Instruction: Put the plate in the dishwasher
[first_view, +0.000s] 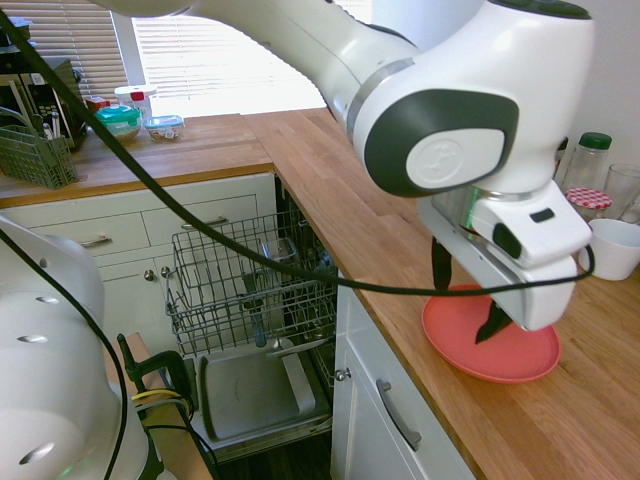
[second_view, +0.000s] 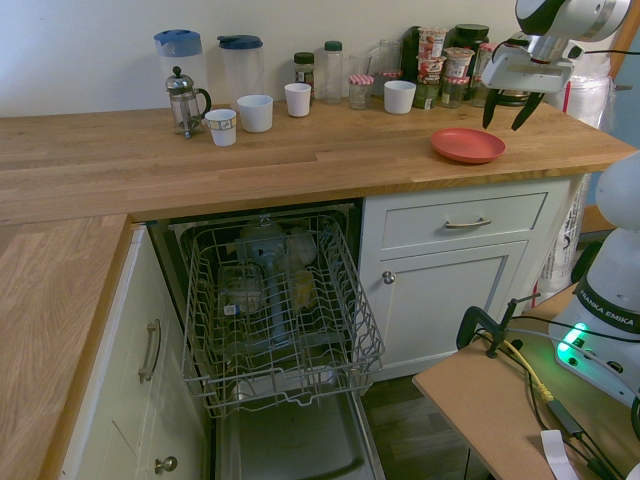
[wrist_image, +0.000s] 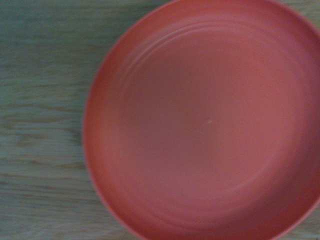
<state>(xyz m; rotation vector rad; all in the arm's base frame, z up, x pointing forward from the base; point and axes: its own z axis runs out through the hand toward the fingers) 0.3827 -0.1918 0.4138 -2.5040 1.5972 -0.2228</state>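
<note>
- We're looking at the plate (second_view: 468, 145), coral-red and round, lying flat on the wooden countertop (second_view: 250, 150), near its front edge and above the white drawer (second_view: 466, 220).
- The gripper (second_view: 509, 110) hangs in the air above the plate's far right side, pointing steeply downward, its two dark fingers spread wide and holding nothing.
- In the first exterior view the gripper (first_view: 466, 300) sits in front of the plate (first_view: 520, 355), fingertips clear of the rim, no contact that we can see.
- From the wrist view the plate (wrist_image: 205, 120) fills most of the picture, a bit blurred, with faint concentric rings in its well and wood grain showing beside it.
- The dishwasher (second_view: 270, 300) is open under the counter at the corner, its grey wire rack (second_view: 280, 320) pulled out, with some pale items in it that we can't make out.
- The door panel (first_view: 255, 390) lies folded down below the rack, grey and flat.
- The plate is well apart from the dishwasher, off to the rack's right in the second exterior view.
- Behind the plate, along the wall, stands a row of jars (second_view: 440, 65) and a white mug (second_view: 399, 96); further left are more white mugs (second_view: 255, 112), a French press (second_view: 183, 100) and two clear jugs with blue lids (second_view: 240, 65).
</note>
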